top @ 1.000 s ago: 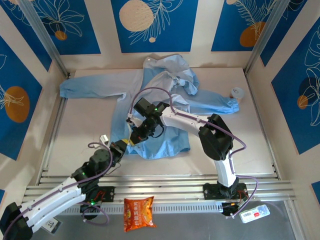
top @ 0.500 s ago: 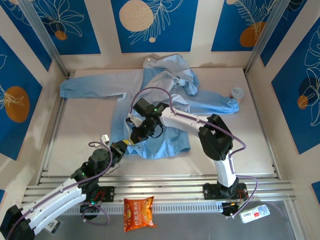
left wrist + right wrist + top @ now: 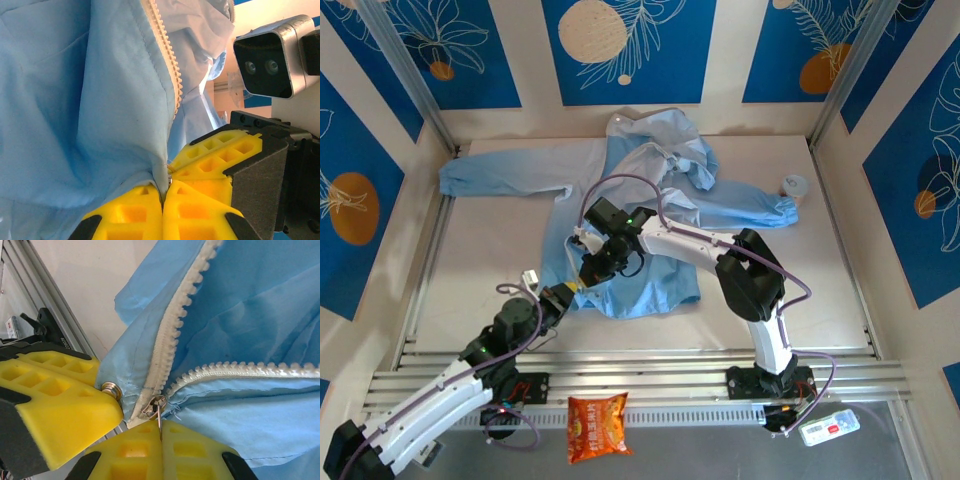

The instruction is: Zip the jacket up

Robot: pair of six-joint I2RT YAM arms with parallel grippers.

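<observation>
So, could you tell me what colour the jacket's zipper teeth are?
Off-white zipper teeth on the light-blue jacket; the right wrist view shows them best.

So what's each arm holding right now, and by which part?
Both hold the jacket. The left gripper pinches its bottom hem at the zipper's end; the right gripper pinches the zipper pull, where the teeth rows meet.

The jacket [image 3: 660, 285] is pale blue, its zipper strip [image 3: 168, 340] whitish. The snack bag [image 3: 597, 426] is orange; wall panels [image 3: 670, 80] blue with white leaves.
</observation>
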